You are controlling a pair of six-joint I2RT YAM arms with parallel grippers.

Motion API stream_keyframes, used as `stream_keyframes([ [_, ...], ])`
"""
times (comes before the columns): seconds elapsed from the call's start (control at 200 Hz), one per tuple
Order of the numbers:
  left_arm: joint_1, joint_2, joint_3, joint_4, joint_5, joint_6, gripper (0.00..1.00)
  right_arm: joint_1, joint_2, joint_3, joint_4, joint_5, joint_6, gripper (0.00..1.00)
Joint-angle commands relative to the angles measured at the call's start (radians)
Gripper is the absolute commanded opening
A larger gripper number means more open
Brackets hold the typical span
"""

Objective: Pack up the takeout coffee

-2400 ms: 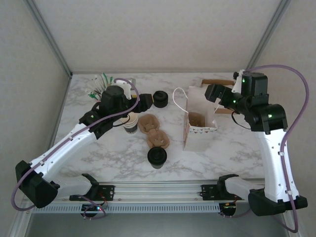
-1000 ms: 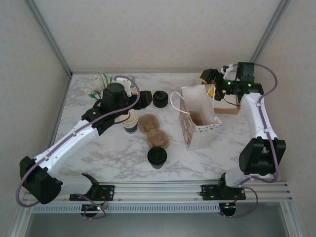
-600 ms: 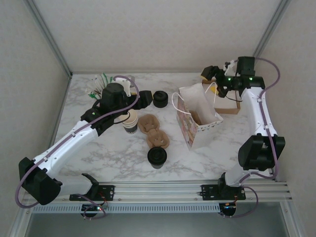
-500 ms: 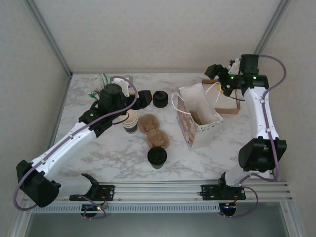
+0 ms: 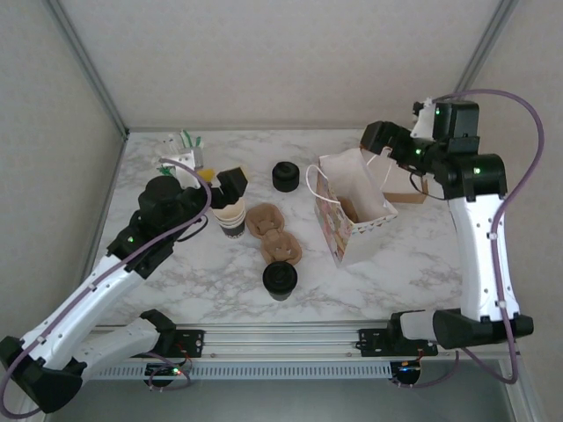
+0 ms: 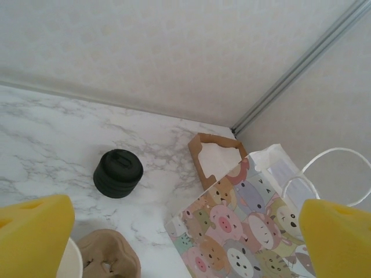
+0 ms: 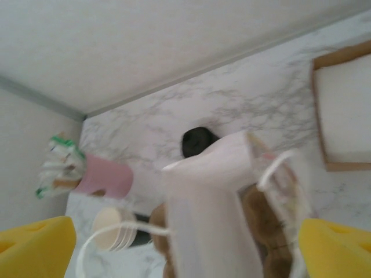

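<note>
I see the takeout coffee (image 5: 280, 280) standing lidded close to the table's (image 5: 396, 264) near edge, about mid-width, just in front of the brown pulp carriers (image 5: 281, 248). The paper bag (image 5: 352, 215) stands open to its right. My left gripper (image 5: 230, 185) hangs spread wide by the cup stack (image 5: 231, 217). The right gripper (image 5: 380, 139), also spread and empty, is by the bag's far side.

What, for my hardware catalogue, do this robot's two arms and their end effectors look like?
The left arm and right arm have white shells, black joints with green lights and a looping purple cable. The left end effector and right end effector are black with yellow finger pads.
</note>
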Motion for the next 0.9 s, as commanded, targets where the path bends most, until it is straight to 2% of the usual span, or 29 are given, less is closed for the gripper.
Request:
stream_keyframes([
  [0.0, 0.012, -0.044, -0.038, -0.004, -0.054, -0.017, 1.00, 0.117, -0.029, 0.042, -0.055, -0.008, -0.067, 0.99],
  [0.16, 0.033, -0.051, -0.078, -0.064, -0.030, -0.061, 1.00, 0.347, -0.040, 0.018, -0.087, 0.033, -0.120, 0.99],
  [0.35, 0.111, -0.077, -0.163, -0.086, 0.087, -0.128, 1.00, 0.635, -0.016, -0.089, -0.133, 0.155, -0.172, 0.99],
  [0.536, 0.194, -0.108, -0.223, -0.084, 0.168, -0.167, 1.00, 0.844, 0.038, -0.200, -0.150, 0.267, -0.184, 0.99],
  [0.661, 0.222, -0.117, -0.236, -0.080, 0.189, -0.173, 1.00, 0.932, 0.092, -0.240, -0.167, 0.316, -0.192, 0.99],
  [0.756, 0.230, -0.123, -0.239, -0.080, 0.195, -0.173, 1.00, 0.939, 0.121, -0.284, -0.149, 0.299, -0.195, 0.98],
  [0.896, 0.233, -0.125, -0.245, -0.080, 0.197, -0.171, 1.00, 0.946, 0.168, -0.354, -0.118, 0.316, -0.166, 0.90],
])
